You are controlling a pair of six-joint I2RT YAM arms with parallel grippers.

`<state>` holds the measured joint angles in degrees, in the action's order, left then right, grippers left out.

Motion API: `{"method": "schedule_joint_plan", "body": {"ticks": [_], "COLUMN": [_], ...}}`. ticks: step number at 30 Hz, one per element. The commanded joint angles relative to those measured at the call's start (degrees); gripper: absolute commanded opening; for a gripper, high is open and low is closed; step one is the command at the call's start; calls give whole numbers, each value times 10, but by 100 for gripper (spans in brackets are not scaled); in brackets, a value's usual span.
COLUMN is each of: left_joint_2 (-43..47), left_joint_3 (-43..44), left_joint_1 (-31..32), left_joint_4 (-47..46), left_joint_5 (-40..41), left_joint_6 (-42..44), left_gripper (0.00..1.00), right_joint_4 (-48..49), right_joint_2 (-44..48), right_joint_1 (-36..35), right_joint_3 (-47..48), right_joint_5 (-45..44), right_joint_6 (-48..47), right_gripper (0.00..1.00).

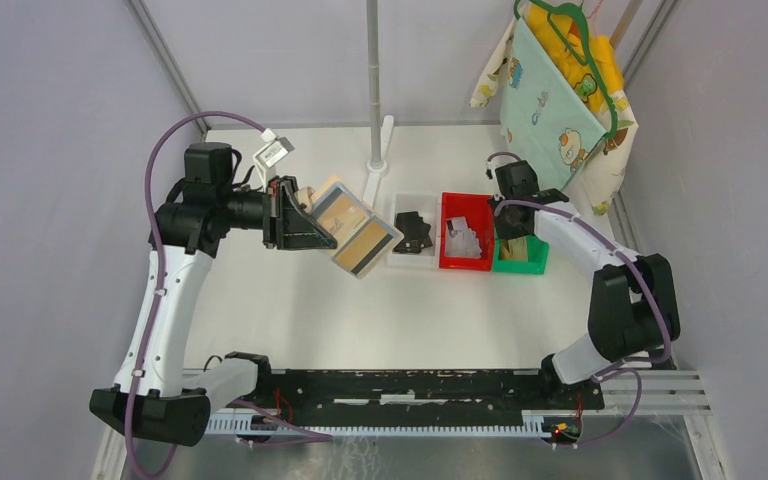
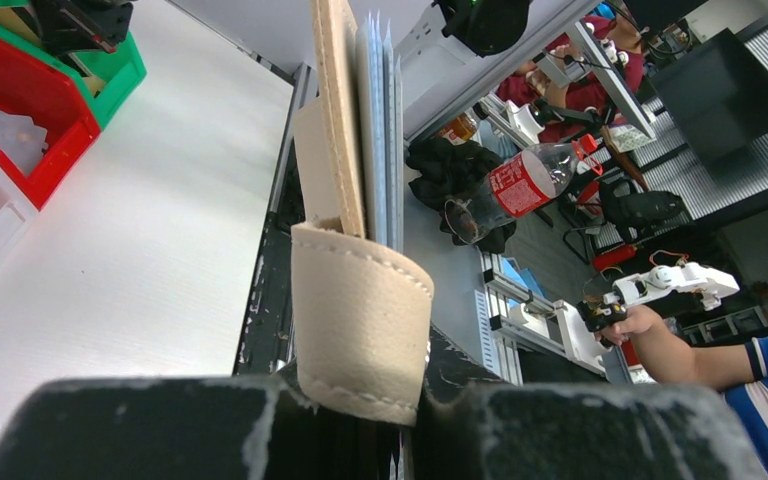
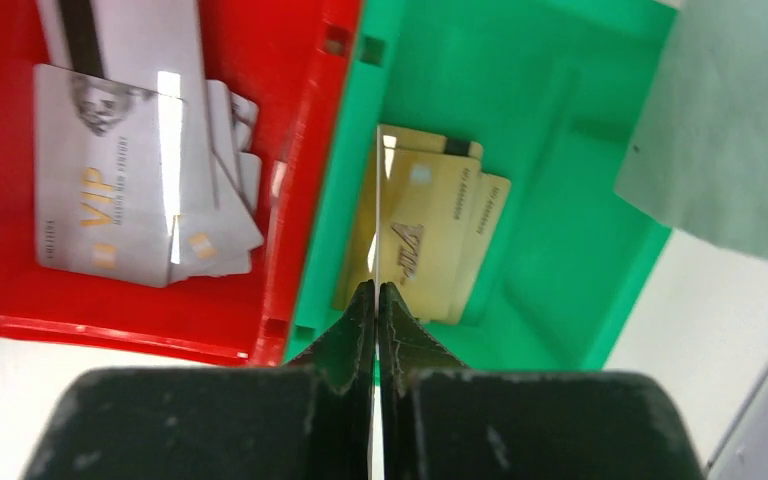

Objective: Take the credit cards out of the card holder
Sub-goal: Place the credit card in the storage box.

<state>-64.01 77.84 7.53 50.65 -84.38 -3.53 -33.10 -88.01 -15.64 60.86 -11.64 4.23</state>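
L gripper (image 1: 308, 222) clamps the card holder (image 1: 355, 232) by its soft folded end, held aloft left of the bins. Cards in its pale pockets (image 2: 378, 130) are prob. thin, stiff, slick — pinch an exposed edge. R gripper (image 3: 377, 300) — closed on a thin card (image 3: 376, 200), edge-on, over the green bin (image 3: 570, 150).
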Motion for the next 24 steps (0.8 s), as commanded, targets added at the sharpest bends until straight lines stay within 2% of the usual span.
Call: {"method": "schedule_joint_plan", "body": {"ticks": [1, 4, 10, 14, 18, 24], "left_joint_2": [16, 16, 15, 13, 13, 17], "left_joint_3": [24, 25, 25, 30, 32, 29], "left_joint_1": [2, 2, 2, 2, 2, 2], "left_joint_4": [-14, -14, -14, -14, -15, -14], "left_joint_5": [-25, -25, -24, -23, -22, -21], "left_joint_6": [24, 24, 26, 27, 27, 27], "left_gripper": [2, 2, 2, 2, 2, 2], "right_joint_4": [11, 15, 17, 16, 18, 23], "right_joint_2": [-16, -24, -27, -40, -54, -47], "right_joint_1": [-1, -1, -5, -34, -67, -66], "right_joint_3": [41, 40, 39, 50, 62, 56], "right_joint_5": [84, 140, 190, 222, 221, 223], "right_joint_6": [-15, -16, -29, -38, -23, -17], "right_gripper": [0, 0, 0, 0, 0, 0]}}
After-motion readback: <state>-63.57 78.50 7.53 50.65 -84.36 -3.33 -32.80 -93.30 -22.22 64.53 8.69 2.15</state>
